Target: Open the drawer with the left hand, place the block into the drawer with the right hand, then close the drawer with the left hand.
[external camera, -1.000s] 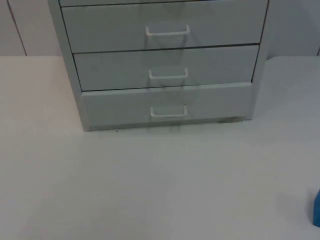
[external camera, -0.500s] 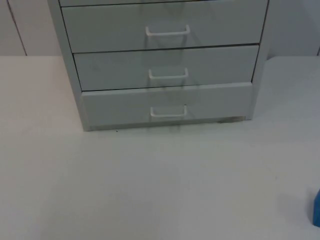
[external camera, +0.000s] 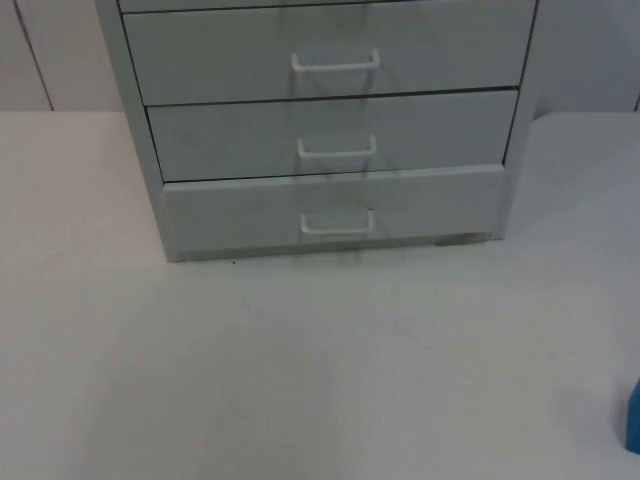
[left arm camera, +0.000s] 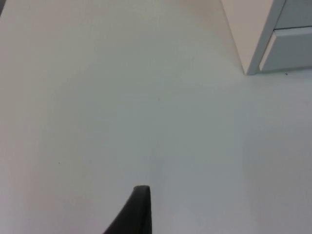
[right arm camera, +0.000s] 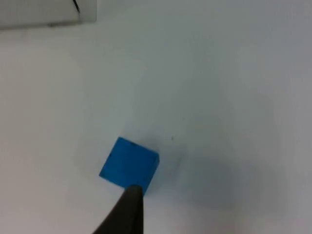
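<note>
A grey drawer cabinet point(external camera: 330, 120) stands at the back of the white table, and three drawer fronts with white handles face me. The lowest drawer point(external camera: 250, 215) carries a handle point(external camera: 337, 224); no drawer shows its inside. A blue block point(external camera: 632, 418) lies on the table at the right edge of the top view. In the right wrist view the block point(right arm camera: 129, 165) rests flat just ahead of my right gripper point(right arm camera: 129, 209), which hovers above it. My left gripper point(left arm camera: 139, 209) hangs over bare table, well away from the cabinet's left front corner point(left arm camera: 251, 58).
The grey partition wall point(external camera: 40, 60) rises behind the cabinet. White table surface point(external camera: 300, 370) stretches in front of the cabinet and to both its sides.
</note>
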